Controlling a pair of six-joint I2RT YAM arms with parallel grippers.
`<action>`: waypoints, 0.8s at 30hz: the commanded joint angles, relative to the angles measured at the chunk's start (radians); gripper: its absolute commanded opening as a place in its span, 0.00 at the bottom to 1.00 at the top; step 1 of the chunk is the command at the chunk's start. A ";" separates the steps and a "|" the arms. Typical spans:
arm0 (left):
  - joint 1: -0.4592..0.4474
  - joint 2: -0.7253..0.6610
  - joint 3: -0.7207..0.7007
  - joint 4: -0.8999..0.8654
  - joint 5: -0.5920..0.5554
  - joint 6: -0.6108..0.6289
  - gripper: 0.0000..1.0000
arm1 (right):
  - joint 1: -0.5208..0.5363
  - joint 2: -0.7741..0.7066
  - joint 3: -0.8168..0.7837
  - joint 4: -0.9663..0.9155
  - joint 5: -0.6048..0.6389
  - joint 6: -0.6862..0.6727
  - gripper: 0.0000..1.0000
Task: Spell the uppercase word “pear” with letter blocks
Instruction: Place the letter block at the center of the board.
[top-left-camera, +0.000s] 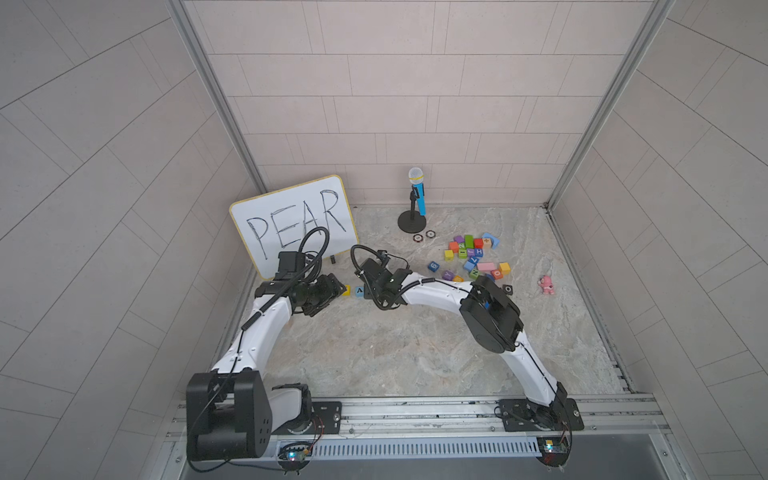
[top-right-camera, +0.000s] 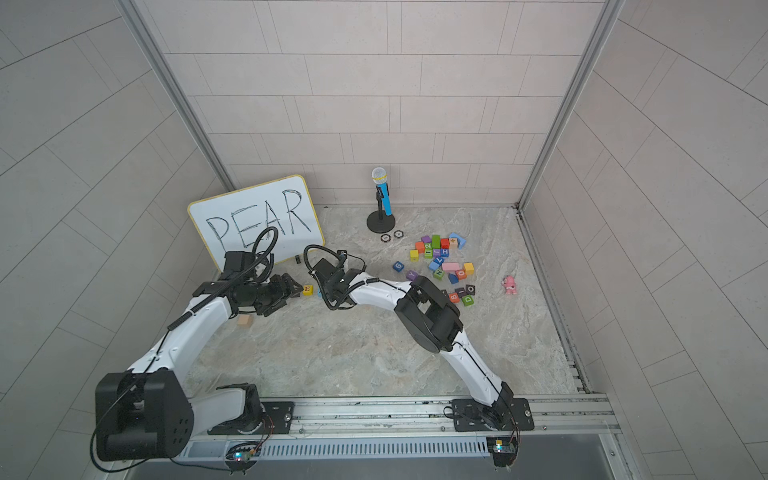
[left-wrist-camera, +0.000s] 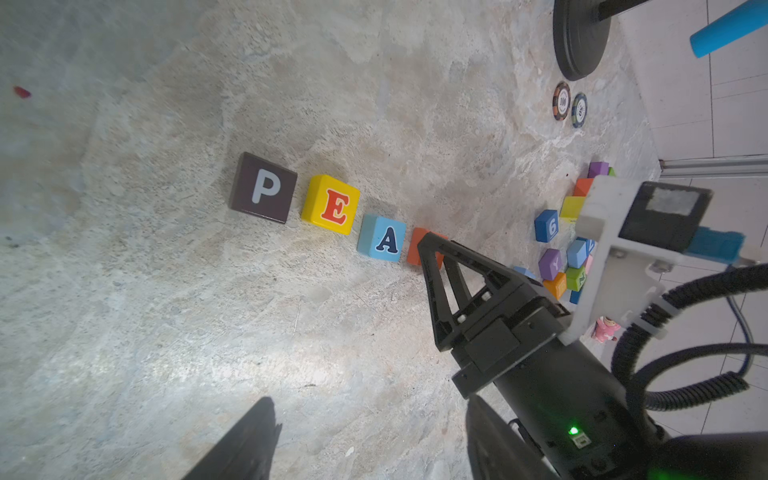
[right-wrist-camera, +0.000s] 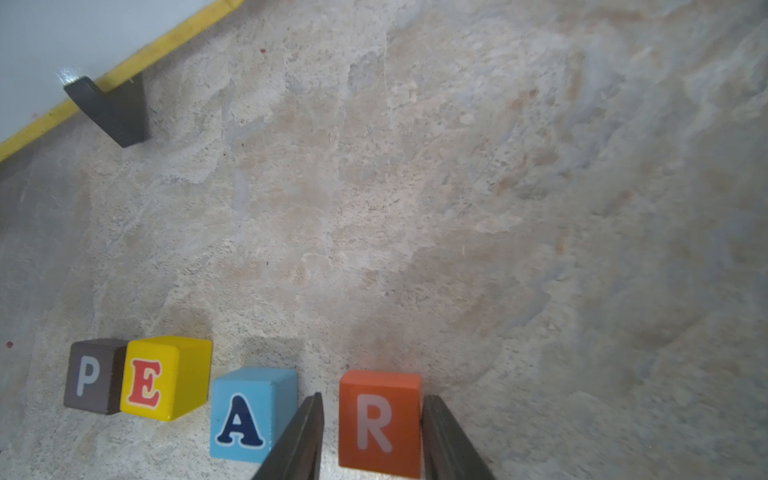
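Row check, right wrist view: all four letters are down on the counter (right-wrist-camera: 498, 208) and read in order.
- The dark P (right-wrist-camera: 93, 376) and the yellow E (right-wrist-camera: 145, 384) sit just beside each other.
- The blue A (right-wrist-camera: 241, 419) comes next after a small gap.
- The orange-red R (right-wrist-camera: 376, 424) is last, set a little further off.
- All four show their letters upright.
- The row lies in front of the whiteboard (top-left-camera: 291, 216) that carries the written word, well apart from the pile of spare blocks (top-left-camera: 473, 253).

Your right hand (right-wrist-camera: 372, 399) straddles the R with its jaws narrowly apart.
- One finger lies against the block's side.
- A sliver of counter shows between the other finger and the block, and that finger stands in the gap between A and R.
- The R looks seated flat on the counter. I read this as placed and let go, or very nearly, not clamped.

Your left hand (left-wrist-camera: 370, 419) hangs low beside the P end of the row, jaws wide and empty.

Judgement: the spelling itself is done. What's left is small.
- Lift the right hand straight up off the R without dragging it or clipping the A.
- Draw both arms back.
- If you want a tidier word, the A-to-R gap is wider than the others. A nudge could close it, but that risks twisting the block, and the word reads fine as it lies.
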 joint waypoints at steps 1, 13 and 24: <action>0.008 -0.026 -0.009 0.001 0.005 0.011 0.76 | 0.002 -0.050 -0.006 -0.016 0.015 0.016 0.43; 0.008 -0.034 -0.002 -0.001 -0.008 0.019 0.76 | 0.008 -0.134 -0.038 -0.009 0.083 -0.076 0.43; 0.002 -0.076 0.003 -0.013 -0.057 0.035 0.76 | 0.009 -0.384 -0.363 0.237 0.317 -0.318 0.43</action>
